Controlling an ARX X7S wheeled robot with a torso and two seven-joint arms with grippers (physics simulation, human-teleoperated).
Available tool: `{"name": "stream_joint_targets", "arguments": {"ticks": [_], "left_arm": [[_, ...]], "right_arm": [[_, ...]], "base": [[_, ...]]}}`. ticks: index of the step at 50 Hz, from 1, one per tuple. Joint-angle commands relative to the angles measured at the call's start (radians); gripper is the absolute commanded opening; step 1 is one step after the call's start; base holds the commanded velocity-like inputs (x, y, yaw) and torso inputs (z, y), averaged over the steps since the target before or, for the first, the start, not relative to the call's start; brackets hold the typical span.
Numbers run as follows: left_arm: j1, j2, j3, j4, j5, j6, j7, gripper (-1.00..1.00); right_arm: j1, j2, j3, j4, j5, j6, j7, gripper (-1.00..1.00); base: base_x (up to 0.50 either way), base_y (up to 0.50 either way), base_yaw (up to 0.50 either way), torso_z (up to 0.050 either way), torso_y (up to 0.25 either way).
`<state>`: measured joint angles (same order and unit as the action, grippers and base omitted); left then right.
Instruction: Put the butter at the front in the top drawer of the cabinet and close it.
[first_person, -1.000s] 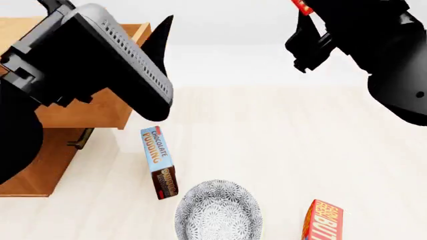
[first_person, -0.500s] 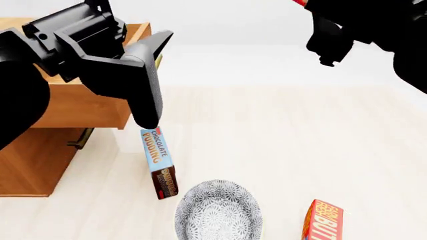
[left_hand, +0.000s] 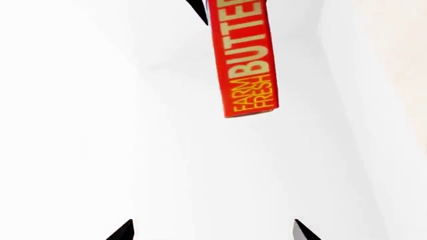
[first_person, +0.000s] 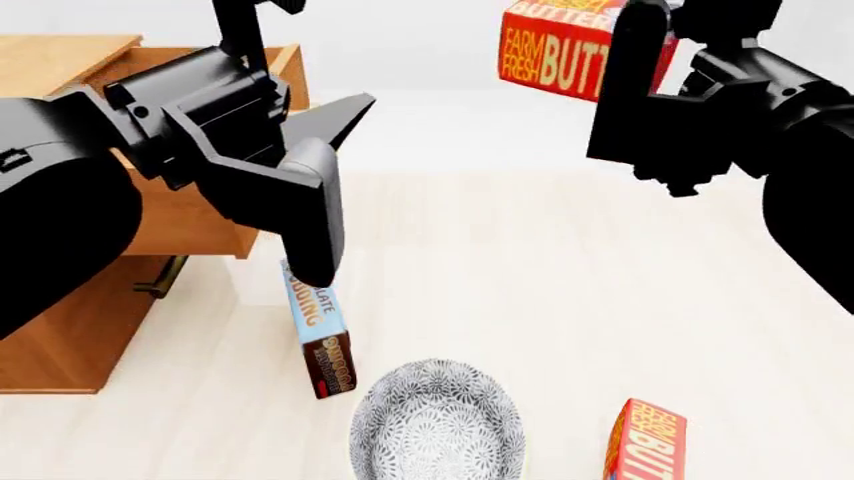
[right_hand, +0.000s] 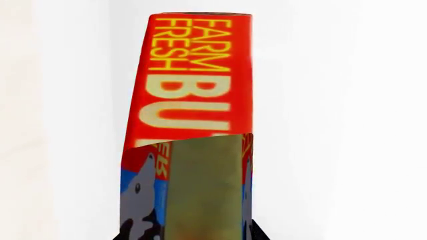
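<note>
1. Head view, far left: the cabinet (first_person: 60, 300) stands at the worktop's (first_person: 561, 300) edge, and its top drawer (first_person: 200, 215) is pulled out, mostly hidden behind the left arm. A brass handle (first_person: 163, 277) pokes out below the drawer.
2. Left pincer (first_person: 334, 190) hangs in front of the drawer, fingers spread wide, nothing between them. It covers the drawer's front and the top end of the chocolate pudding box (first_person: 320, 328) lying just under it.
3. Compared with two seconds ago, the left arm has turned: then its broad back faced the camera, now the two fingers show apart.
4. Centre bottom: a patterned bowl (first_person: 435, 420) sits just beside the pudding box's lower end.
5. Bottom right of the bowl, a second butter carton (first_person: 646, 442) stands on the worktop, cut by the frame edge, where it was before.
6. Upper right: the butter (first_person: 567, 52) is up in the air, well above the worktop, pinched by the right pincer (first_person: 641, 80). The right wrist view shows the carton (right_hand: 193, 95) filling the frame between the fingers.
7. A second ago only a red sliver showed at the top edge; now the lettered face is in plain sight, and the left wrist view catches it too (left_hand: 243, 60).
</note>
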<state>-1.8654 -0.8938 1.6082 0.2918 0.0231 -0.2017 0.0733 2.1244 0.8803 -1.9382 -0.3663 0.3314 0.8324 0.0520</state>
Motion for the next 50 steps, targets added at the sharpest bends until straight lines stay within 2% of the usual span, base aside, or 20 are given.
{"name": "stream_joint_targets", "arguments": {"ticks": [1,28,50], "left_arm": [[0.026,0.028,-0.002,-0.014,-0.006,0.017,-0.018,1.0],[0.09,0.078,0.001,-0.02,-0.021,0.033,-0.05,1.0],[0.126,0.086,0.006,-0.019,-0.025,0.045,-0.06,1.0]], "right_arm": [[0.031,-0.009,-0.028,-0.041,-0.158,0.042,0.0,-1.0],[-0.023,-0.023,0.056,-0.122,-0.072,0.09,0.008,-1.0],[-0.034,-0.055,0.087,-0.12,-0.057,0.071,-0.014,-1.0]], "base": [[0.0,0.0,0.0,0.0,0.0],[0.0,0.0,0.0,0.001,0.001],[0.0,0.0,0.0,0.0,0.001]]}}
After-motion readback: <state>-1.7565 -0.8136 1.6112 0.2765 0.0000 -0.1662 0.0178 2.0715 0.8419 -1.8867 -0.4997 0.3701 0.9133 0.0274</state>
